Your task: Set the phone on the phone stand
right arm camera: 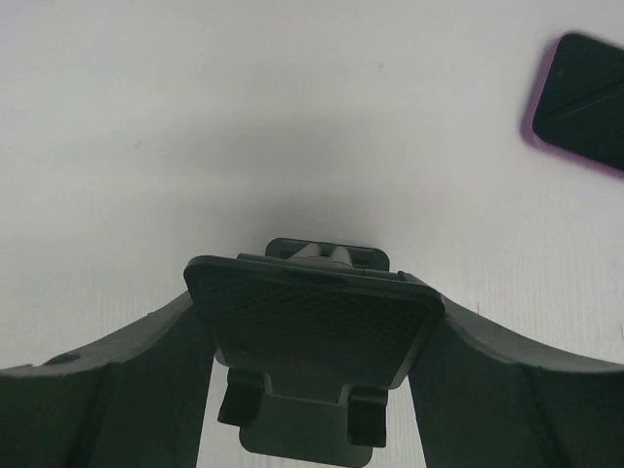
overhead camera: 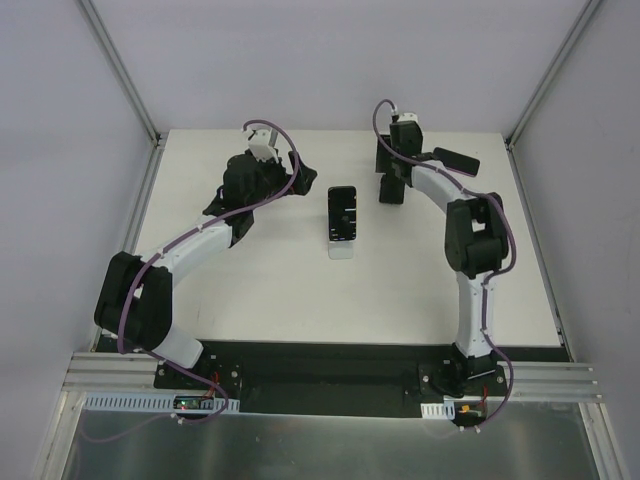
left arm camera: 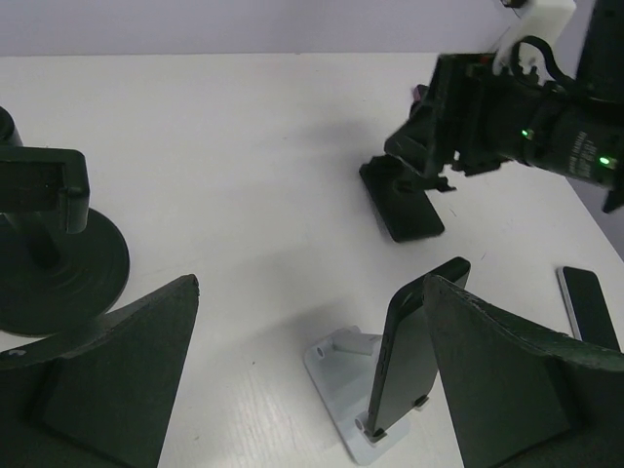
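A white table (overhead camera: 250, 290) is enclosed by pale grey walls. The left gripper (left arm camera: 310, 292) is held with its jaws wide and empty, to the left of the centre. The right gripper (right arm camera: 314, 307) is closed on a black stand (right arm camera: 312, 336), gripping it. A phone (overhead camera: 343, 212) is seen propped upright on a white stand (overhead camera: 341, 250) at the centre, so the task is judged done for that phone. A second phone (overhead camera: 456, 160) is seen lying flat beside the right arm. A round-based dark stand (left arm camera: 49, 258) is shown only by the left wrist view; from above it is hidden under the left arm
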Controlling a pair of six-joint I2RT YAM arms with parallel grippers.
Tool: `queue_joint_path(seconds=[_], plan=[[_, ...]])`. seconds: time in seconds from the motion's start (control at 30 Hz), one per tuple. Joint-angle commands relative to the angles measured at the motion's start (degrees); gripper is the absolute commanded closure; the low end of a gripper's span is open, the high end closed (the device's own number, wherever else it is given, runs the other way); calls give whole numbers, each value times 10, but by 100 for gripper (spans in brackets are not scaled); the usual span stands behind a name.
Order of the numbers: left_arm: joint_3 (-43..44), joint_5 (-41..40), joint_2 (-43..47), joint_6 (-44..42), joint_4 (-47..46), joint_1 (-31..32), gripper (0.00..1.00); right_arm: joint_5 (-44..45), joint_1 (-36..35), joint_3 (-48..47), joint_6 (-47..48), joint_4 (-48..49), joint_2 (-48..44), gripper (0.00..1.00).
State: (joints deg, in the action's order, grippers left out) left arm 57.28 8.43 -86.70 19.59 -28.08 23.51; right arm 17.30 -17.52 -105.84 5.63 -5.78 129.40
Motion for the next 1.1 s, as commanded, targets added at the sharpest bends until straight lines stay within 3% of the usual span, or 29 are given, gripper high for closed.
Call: queue_joint_path(seconds=[0.0,0.23,0.73,1.07], plan=[[-5,-4,24,-11,-34,-7,5,-120,-2,163,28,46,-160,99],[-15,10,30,-4,-49,-7,5,-158,-36,432,12,211,-311,99],[-16,10,31,-13,-51,-7,5,-50,-103,585,-4,334,-366,99],[-16,12,29,-12,-51,-7,5,-12,-131,625,-25,336,-398,99]])
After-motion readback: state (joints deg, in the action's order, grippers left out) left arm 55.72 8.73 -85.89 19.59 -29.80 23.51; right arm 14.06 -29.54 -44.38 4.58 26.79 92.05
